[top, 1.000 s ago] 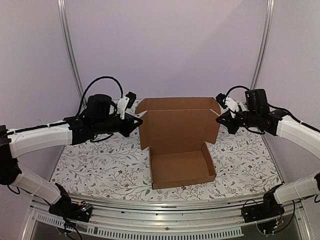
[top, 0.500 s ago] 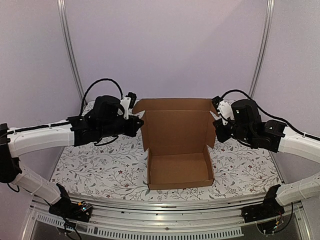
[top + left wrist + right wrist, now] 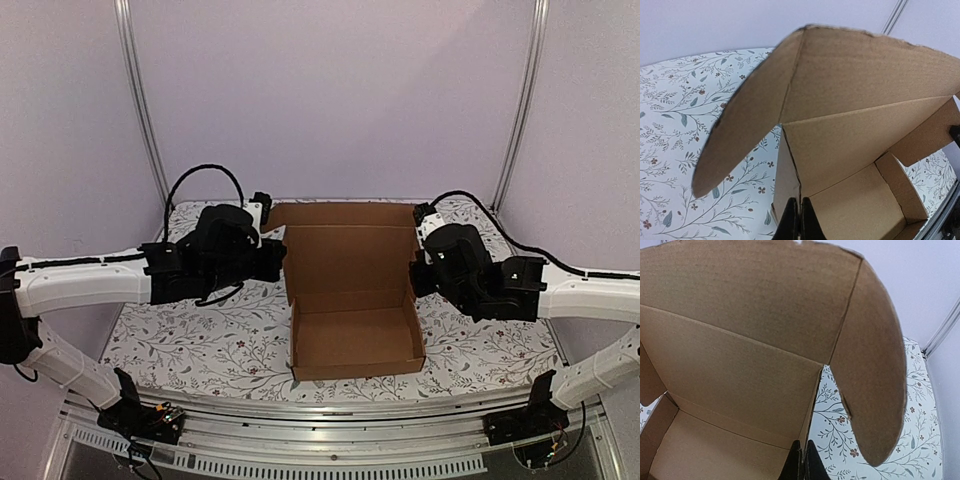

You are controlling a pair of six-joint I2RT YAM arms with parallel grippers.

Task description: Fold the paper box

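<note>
The paper box (image 3: 355, 338) is a brown cardboard carton in the middle of the table, its tray formed and its lid (image 3: 350, 252) standing upright at the back with rounded side flaps. My left gripper (image 3: 283, 264) is at the box's left back corner. In the left wrist view its fingers (image 3: 799, 221) are pressed together on the edge of the left side wall (image 3: 787, 172). My right gripper (image 3: 415, 276) is at the right back corner. In the right wrist view its fingers (image 3: 803, 463) are closed on the right side wall's edge (image 3: 810, 415).
A floral tablecloth (image 3: 200, 330) covers the table. Two metal frame posts (image 3: 140, 110) (image 3: 520, 110) rise at the back corners before a plain wall. A metal rail (image 3: 330, 415) runs along the near edge by the arm bases.
My right gripper has moved inward at about the same height, while my left gripper has barely moved. The box has shifted slightly nearer and left.
</note>
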